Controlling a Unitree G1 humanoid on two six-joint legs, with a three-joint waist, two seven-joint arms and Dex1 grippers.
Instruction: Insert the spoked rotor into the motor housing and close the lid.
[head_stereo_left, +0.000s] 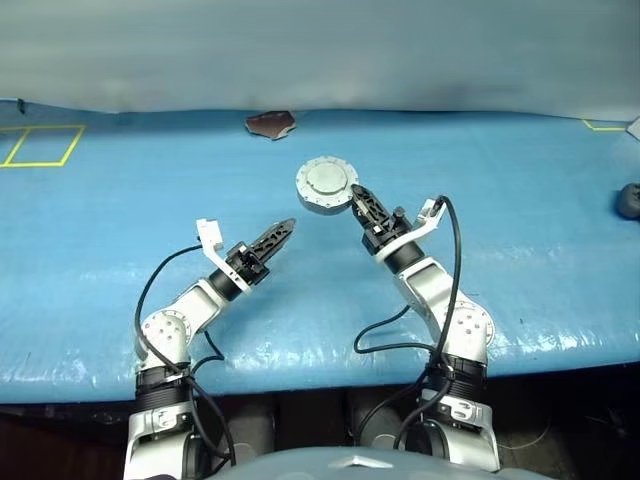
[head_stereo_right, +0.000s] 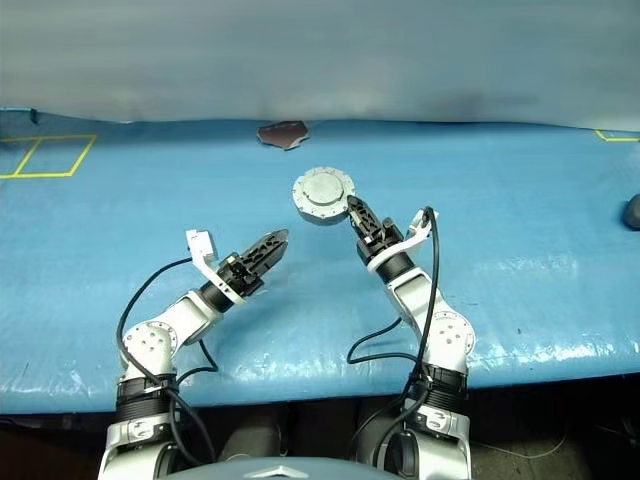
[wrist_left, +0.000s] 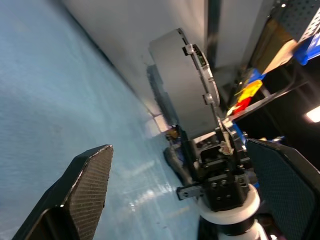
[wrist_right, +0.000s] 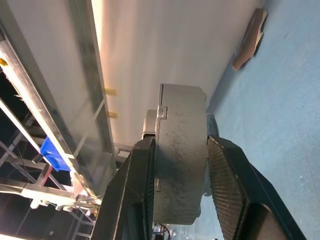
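1. While I look down over my two arms, I see a blue table with yellow lines painted on its far left part.
2. My left gripper hangs above the blue table, pointing toward the middle.
3. Its two black fingers stand wide apart in my left wrist view, and there is nothing between them.
4. A small brown scrap lies at the far edge of the table, past my left gripper.
5. The motor housing is in the middle, up off the table, just ahead of my right arm.
6. The lid is shut on it, and its plain pale silver face looks up at me.
7. I cannot see the spoked rotor, so I cannot tell where it is.
8. My right gripper has hold of the housing by its side.
9. In my right wrist view, one black finger presses on each flat face of the round can, so the jaws are partly closed around it.
10. My left gripper is near the housing but does not touch it.
11. A dark round thing sits at the far right edge of the table, well apart from my arms.
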